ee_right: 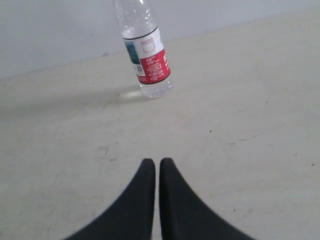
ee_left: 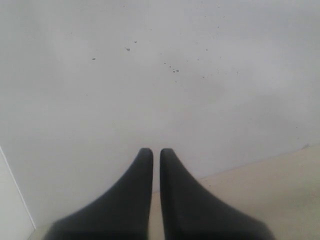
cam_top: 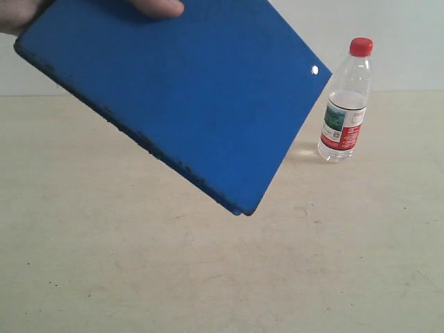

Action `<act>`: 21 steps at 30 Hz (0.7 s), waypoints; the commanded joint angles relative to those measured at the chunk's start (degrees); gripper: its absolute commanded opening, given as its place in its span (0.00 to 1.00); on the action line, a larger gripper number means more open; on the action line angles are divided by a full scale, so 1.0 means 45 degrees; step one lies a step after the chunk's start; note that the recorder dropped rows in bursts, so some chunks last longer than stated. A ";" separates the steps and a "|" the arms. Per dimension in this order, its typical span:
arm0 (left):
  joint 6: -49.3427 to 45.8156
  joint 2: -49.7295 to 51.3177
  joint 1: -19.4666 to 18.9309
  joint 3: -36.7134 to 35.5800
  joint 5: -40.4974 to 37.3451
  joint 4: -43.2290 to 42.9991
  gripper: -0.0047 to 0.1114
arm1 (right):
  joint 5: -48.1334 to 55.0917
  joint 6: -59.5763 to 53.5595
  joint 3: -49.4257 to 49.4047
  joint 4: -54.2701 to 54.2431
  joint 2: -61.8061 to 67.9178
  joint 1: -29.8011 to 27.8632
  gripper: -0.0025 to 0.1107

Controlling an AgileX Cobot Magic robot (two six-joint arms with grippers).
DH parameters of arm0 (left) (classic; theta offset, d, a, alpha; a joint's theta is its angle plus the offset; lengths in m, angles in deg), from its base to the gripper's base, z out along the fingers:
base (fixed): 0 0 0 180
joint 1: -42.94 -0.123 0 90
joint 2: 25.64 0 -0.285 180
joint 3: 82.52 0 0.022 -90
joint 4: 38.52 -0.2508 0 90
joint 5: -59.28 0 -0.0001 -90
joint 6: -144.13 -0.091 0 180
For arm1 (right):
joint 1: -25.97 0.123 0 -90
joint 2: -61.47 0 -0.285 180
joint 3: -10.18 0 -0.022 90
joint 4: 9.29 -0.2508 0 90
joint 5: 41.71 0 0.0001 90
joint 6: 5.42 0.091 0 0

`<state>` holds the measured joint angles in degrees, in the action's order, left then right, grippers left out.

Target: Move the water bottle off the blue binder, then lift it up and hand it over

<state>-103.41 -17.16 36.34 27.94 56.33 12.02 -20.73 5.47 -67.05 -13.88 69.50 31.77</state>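
The blue binder (cam_top: 184, 90) is held tilted in the air by a person's hand (cam_top: 156, 7) at the top left of the exterior view, with one silver rivet showing near its right corner. The water bottle (cam_top: 345, 104) stands upright on the table to the right of it, red cap on top. In the right wrist view the bottle (ee_right: 146, 57) stands ahead of my right gripper (ee_right: 157, 162), which is shut and empty. My left gripper (ee_left: 156, 151) is shut too, facing a pale wall, with nothing in it. Neither gripper shows in the exterior view.
The beige table (cam_top: 208, 277) stretches across the exterior view, with a pale wall (cam_top: 409, 41) behind it. The left wrist view shows the wall (ee_left: 160, 75) and a strip of table edge (ee_left: 270, 180).
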 commanded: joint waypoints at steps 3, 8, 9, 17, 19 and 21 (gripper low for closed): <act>0.0153 -0.0074 -0.0025 -0.0041 -0.0038 0.0000 0.08 | 0.0231 -0.1389 0.0002 0.0556 -0.0055 0.0119 0.02; 0.0153 -0.0074 -0.0025 -0.0041 -0.0036 0.0000 0.08 | 0.0350 -0.1268 0.0002 0.0667 -0.0055 -0.0325 0.02; 0.0153 -0.0074 -0.0025 -0.0041 -0.0063 0.0000 0.08 | 0.0350 -0.1241 0.0002 0.0667 -0.0055 -0.0325 0.02; 0.0153 -0.0074 -0.0025 -0.0041 -0.0030 0.0000 0.08 | 0.0476 -0.1218 0.0002 0.0523 -0.0055 -0.1185 0.02; 0.0153 -0.0074 -0.0025 -0.0041 -0.0030 0.0000 0.08 | 0.0472 -0.1218 0.0002 0.0523 -0.0055 -0.1134 0.02; 0.0153 -0.0074 -0.0025 -0.0041 -0.0030 0.0000 0.08 | 0.0472 -0.1218 0.0002 0.0523 -0.0055 -0.1134 0.02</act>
<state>-103.41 -17.16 36.34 27.94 56.33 12.02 -18.49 0.19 -67.05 -11.41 69.50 26.90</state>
